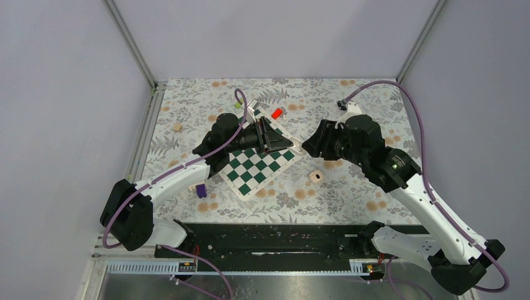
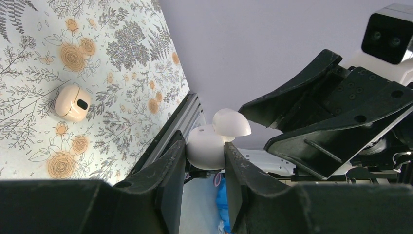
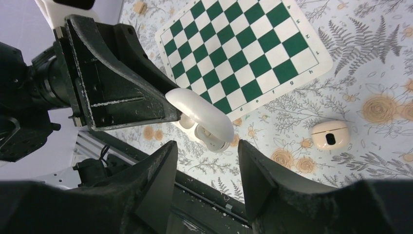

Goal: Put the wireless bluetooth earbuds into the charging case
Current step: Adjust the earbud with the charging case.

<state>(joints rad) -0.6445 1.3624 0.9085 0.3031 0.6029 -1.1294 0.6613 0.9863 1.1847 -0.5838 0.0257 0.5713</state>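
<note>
My left gripper (image 2: 204, 143) is shut on the open white charging case (image 2: 210, 146), which it holds in the air over the right corner of the chessboard (image 1: 259, 164). A white domed part (image 2: 231, 123) sticks out past the fingertips. In the right wrist view the same white case hangs just beyond my right gripper (image 3: 207, 146), which is open and touching nothing. The two grippers face each other tip to tip, left gripper (image 1: 289, 144) and right gripper (image 1: 306, 147). A beige rounded object (image 1: 315, 177) lies on the floral cloth below them, its dark hollow showing (image 3: 331, 135) (image 2: 71, 102).
A red block (image 1: 276, 113) and a small green piece (image 1: 238, 106) lie behind the chessboard. A tan block (image 1: 177, 127) sits at the far left, a purple block (image 1: 201, 190) beside the left arm. A black rail (image 1: 269, 240) runs along the near edge.
</note>
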